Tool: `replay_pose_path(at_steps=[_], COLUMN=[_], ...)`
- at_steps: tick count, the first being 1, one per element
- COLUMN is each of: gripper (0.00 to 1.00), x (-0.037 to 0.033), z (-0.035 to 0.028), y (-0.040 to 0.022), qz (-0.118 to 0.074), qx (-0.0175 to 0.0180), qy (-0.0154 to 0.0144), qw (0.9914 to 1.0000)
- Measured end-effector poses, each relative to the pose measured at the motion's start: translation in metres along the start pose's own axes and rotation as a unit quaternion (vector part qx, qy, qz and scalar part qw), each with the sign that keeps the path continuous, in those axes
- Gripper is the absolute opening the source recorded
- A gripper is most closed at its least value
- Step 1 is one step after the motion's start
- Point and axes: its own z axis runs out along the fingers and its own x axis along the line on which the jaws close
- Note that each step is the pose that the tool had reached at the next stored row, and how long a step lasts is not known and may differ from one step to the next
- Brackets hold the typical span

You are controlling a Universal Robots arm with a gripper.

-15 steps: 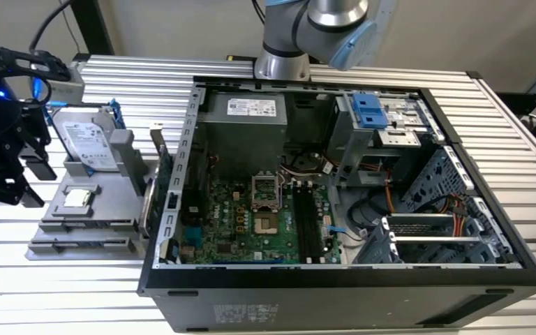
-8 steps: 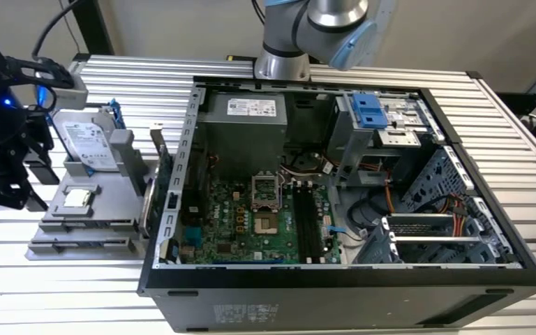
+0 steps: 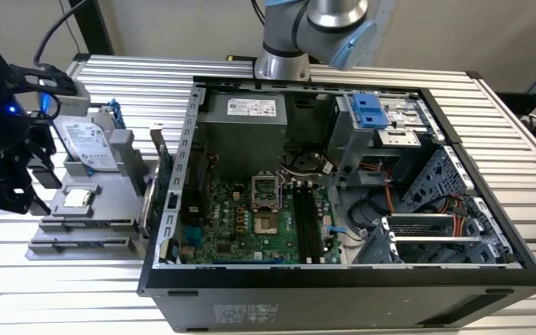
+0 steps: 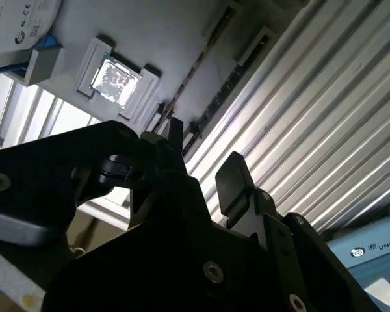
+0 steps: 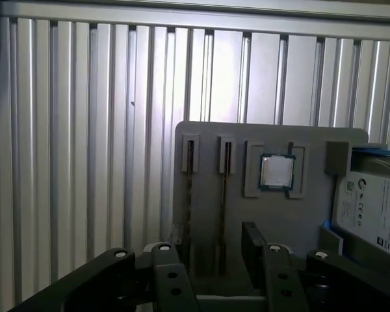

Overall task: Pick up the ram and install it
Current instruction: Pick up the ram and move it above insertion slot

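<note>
- Computer case point(image 3: 343, 286): one.
- Grey holder point(image 5: 312, 140): one.
- Hard drive point(image 3: 86, 143): one.
- Square chip point(image 5: 276, 171): one.
- Ram sticks point(image 5: 189, 208): two, it seems; they are thin and hard to make out.
- End effector point(image 5: 207, 239): one, with two fingers point(image 5: 252, 244).

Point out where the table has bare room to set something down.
Bare table beside the grey holder, at the exterior view's lower left; another strip to the exterior view's right of the computer case. Crowded: the holder, under the gripper, and the inside of the case.
</note>
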Motion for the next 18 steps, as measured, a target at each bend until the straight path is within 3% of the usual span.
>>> replay_pose_path(at_steps=[7, 18], gripper=[1.0, 1.0], x=[0.0064, 0.0072], z=[0.0056, 0.0202], y=[0.0002, 0.0005], qz=[0.0, 0.001], qx=[0.0001, 0.0001], qy=[0.0, 0.0007], qw=[1.0, 1.0])
